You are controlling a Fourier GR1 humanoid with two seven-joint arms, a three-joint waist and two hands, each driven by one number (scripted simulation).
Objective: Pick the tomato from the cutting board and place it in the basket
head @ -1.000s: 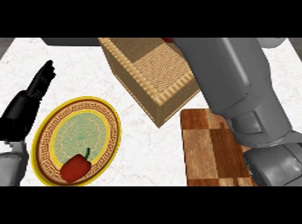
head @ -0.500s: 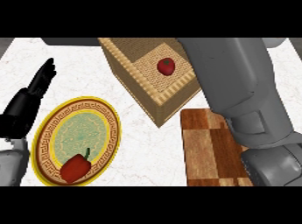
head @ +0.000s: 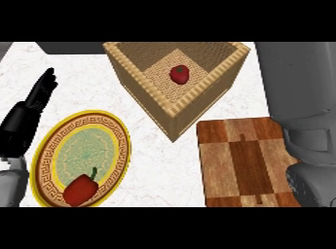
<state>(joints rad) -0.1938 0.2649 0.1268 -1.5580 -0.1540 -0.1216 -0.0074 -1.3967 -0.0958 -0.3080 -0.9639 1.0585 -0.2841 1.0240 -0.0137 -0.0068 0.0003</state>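
Right forearm [head: 310,121]: fills the 3 o'clock side, cut by the edge; its hand out of sight. Cutting board [head: 242,168]: right margin hidden behind that forearm. Basket [head: 177,104]: far rim cut at 12 o'clock. Left forearm [head: 1,187]: cut at 8 o'clock.

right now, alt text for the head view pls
A red tomato lies inside the woven basket, beside a bare wooden cutting board. A red pepper sits on a yellow plate; the open left hand rests at the left edge.
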